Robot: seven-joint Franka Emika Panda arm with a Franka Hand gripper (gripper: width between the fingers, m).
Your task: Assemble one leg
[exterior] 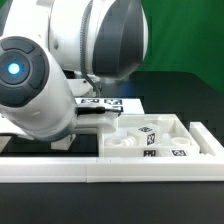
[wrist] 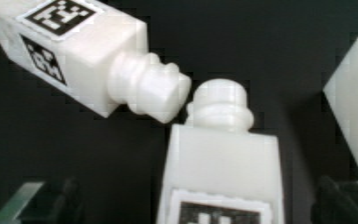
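Note:
In the wrist view two white legs lie on the black table with their threaded ends almost touching. One leg (wrist: 91,55) lies slanted and shows two square tags. The other leg (wrist: 220,165) lies lengthwise between my fingers, with a tag near its end. My gripper (wrist: 190,205) is open, and its dark fingertips (wrist: 41,200) stand on either side of this leg with gaps to it. In the exterior view the arm's body hides the gripper and most of the legs.
A large white tray-shaped part (exterior: 195,142) with raised walls lies at the exterior view's right, with tagged white pieces (exterior: 148,131) in it. The marker board (exterior: 112,103) lies behind it. A white edge (wrist: 357,90) of another part shows in the wrist view.

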